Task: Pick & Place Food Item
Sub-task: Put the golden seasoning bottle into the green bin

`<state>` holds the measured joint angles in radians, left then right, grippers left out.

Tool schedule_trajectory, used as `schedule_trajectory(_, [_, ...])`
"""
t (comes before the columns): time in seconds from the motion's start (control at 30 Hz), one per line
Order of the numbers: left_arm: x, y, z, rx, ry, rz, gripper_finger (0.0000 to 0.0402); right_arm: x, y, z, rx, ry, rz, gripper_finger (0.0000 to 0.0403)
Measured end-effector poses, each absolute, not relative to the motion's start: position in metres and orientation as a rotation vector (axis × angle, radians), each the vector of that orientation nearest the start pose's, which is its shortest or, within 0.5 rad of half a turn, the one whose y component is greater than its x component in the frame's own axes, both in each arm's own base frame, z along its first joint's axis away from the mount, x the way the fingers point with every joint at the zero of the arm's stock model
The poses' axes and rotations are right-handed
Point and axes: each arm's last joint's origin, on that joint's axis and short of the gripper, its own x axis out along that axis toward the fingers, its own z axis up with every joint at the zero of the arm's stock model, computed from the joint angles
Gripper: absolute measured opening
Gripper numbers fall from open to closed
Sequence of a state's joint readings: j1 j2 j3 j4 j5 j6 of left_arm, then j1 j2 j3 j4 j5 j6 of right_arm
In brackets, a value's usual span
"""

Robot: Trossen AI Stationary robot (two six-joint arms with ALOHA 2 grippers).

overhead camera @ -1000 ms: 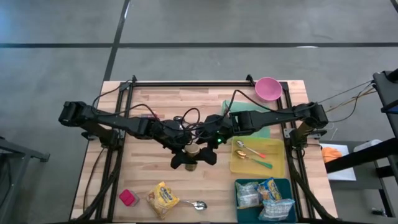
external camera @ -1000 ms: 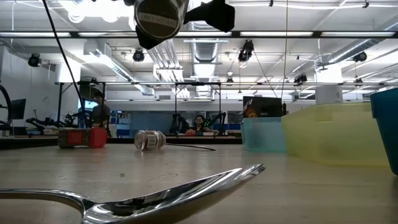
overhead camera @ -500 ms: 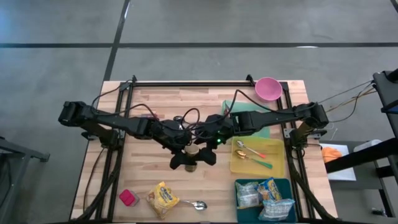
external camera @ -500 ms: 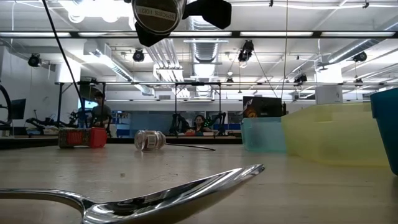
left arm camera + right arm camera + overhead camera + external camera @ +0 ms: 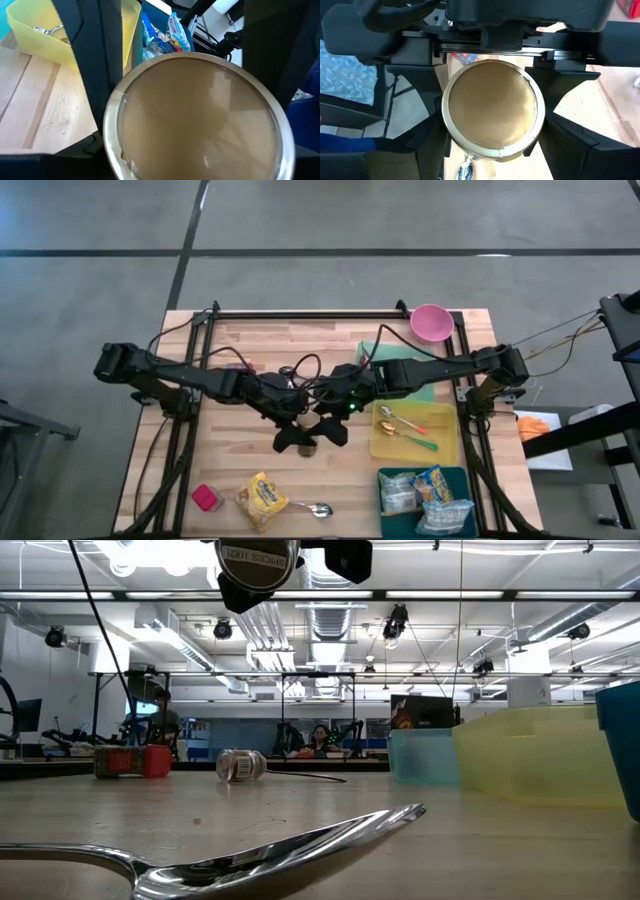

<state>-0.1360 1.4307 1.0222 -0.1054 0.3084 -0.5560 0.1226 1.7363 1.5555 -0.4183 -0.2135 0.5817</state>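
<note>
the left gripper [image 5: 300,442] is clamping the can [image 5: 258,565] aloft for a handover while the right gripper [image 5: 335,430] is closing its jaws around it.

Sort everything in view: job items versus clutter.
In use: can, held aloft in left gripper; right gripper at it; teal bin, likely destination.
Lying about: spoon, red container, pink bowl, yellow tray.
</note>
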Motion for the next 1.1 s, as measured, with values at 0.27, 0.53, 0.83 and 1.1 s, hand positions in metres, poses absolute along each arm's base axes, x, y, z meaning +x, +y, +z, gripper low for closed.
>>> schedule_trajectory(0.27, [0.3109, -0.0517, 0.2766, -0.597, 0.622, -0.288, 0.0284, 0.3913, 0.0544, 0.3256, 0.611, 0.674, 0.135, 0.0258])
schedule_trajectory(0.53, [0.311, -0.052, 0.2769, -0.606, 0.623, -0.298, 0.0284, 0.3912, 0.0567, 0.3259, 0.62, 0.671, 0.131, 0.0258])
schedule_trajectory(0.83, [0.3111, -0.052, 0.2773, -0.627, 0.626, -0.291, 0.0301, 0.3911, 0.0597, 0.3285, 0.603, 0.665, 0.145, 0.0258])
schedule_trajectory(1.1, [0.3106, -0.0528, 0.2773, -0.67, 0.645, -0.314, 0.0344, 0.3911, 0.0628, 0.3323, 0.578, 0.65, 0.163, 0.0258])
